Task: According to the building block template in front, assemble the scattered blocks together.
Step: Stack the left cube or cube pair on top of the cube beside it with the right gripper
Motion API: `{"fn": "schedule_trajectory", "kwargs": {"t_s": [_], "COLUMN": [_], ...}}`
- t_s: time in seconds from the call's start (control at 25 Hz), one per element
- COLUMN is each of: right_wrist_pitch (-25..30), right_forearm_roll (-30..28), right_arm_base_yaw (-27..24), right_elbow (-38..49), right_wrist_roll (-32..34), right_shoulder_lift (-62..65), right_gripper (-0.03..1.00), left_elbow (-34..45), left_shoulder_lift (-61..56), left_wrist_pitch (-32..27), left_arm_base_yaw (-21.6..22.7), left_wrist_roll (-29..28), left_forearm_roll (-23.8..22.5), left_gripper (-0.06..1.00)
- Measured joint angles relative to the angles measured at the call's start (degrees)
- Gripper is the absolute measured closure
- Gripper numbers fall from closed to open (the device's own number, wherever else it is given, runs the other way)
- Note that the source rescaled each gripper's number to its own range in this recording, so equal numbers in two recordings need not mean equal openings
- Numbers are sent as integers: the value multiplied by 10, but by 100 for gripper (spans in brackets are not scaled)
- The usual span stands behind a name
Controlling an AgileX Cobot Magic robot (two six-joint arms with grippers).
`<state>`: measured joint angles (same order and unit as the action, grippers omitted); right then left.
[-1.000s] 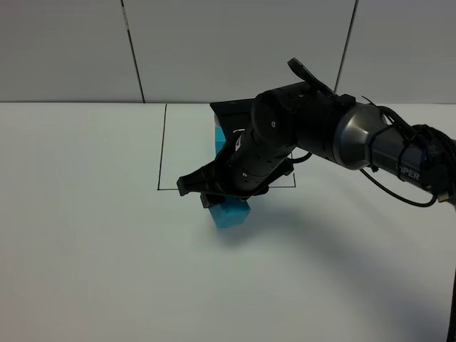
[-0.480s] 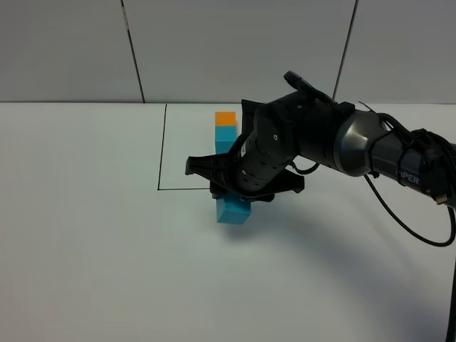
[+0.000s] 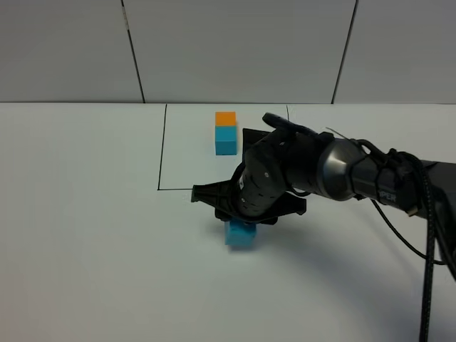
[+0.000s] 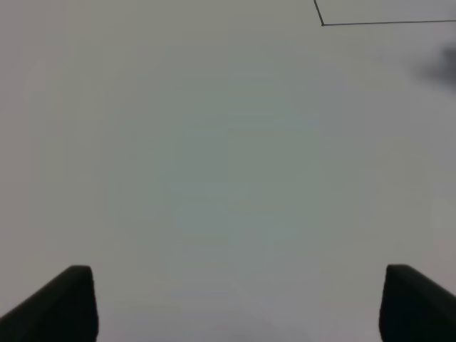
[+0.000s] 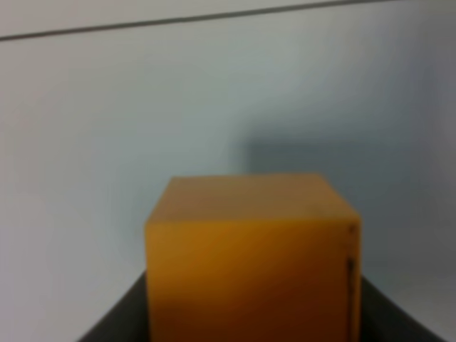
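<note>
Even, diffuse overhead light is seen on the white desk [image 3: 85, 235]; no glare. A soft shadow is cast right of the right arm [image 3: 335, 171]. The left wrist view is dim, grey and soft. In the right wrist view the orange cube [image 5: 251, 256] is blurred, a shadow lying behind it.

High front overview; two close wrist views

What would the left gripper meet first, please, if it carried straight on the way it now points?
Only the bare white table, it seems; nothing lies ahead of the open left gripper in its wrist view.
</note>
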<state>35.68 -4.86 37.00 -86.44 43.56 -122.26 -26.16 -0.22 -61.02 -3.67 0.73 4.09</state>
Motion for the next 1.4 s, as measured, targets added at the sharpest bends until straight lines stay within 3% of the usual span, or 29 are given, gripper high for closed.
{"fn": "schedule_trajectory", "kwargs": {"t_s": [0.48,0.76,1.4], "right_wrist_pitch": [9,26,40], "right_forearm_roll": [-33,-83,-37], "right_arm_base_yaw": [9,18,18], "right_elbow": [-35,-43,-56], "right_wrist_roll": [11,42,4], "right_shoulder_lift": [-58,-64,-75], "right_gripper": [53,53,53], "left_elbow": [0,0,0], "left_shoulder_lift": [0,0,0], "left_wrist_pitch": [0,0,0], "left_arm_base_yaw": [0,0,0], "left_wrist_roll": [0,0,0], "left_forearm_roll": [0,0,0], "left_gripper": [10,10,10]}}
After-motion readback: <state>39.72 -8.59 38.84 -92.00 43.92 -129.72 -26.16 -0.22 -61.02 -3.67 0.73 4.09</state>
